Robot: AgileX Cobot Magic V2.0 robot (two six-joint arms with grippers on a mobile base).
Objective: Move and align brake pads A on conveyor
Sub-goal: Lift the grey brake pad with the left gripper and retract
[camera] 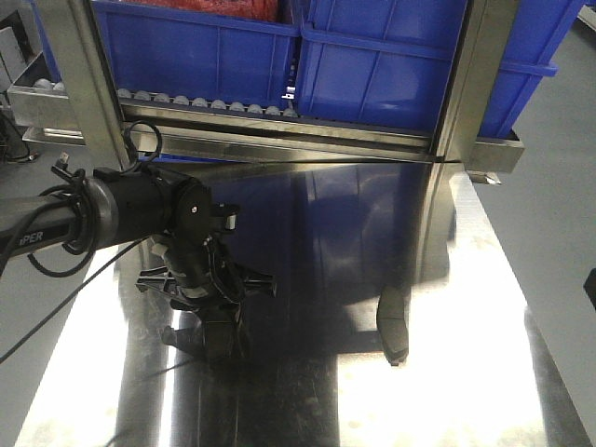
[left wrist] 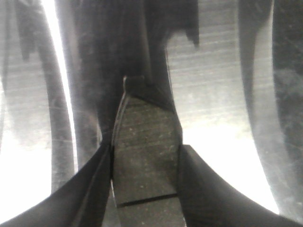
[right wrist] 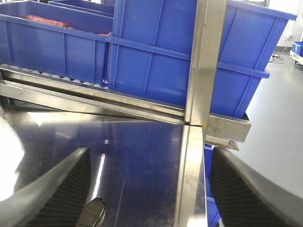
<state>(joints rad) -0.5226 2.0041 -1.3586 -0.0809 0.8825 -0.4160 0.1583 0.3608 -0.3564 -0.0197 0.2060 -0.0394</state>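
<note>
In the left wrist view a dark grey brake pad (left wrist: pixel 147 132) with a groove across its face stands between the two black fingers, which press on both its edges. My left gripper (left wrist: pixel 146 150) is shut on it, low over the steel table (camera: pixel 466 279). From the front, that pad shows below the left gripper (camera: pixel 209 340). A second brake pad (camera: pixel 393 326) lies loose on the table to the right, and its tip (right wrist: pixel 93 213) shows beside my right gripper's left finger. My right gripper (right wrist: pixel 149 189) is open and holds nothing. The steel table is the conveyor.
Blue plastic bins (camera: pixel 372 65) sit on a roller rack (camera: pixel 205 101) behind the table. A steel upright post (camera: pixel 470 74) stands at the back right and another (camera: pixel 88 84) at the back left. The table's right edge (camera: pixel 549 354) drops to grey floor.
</note>
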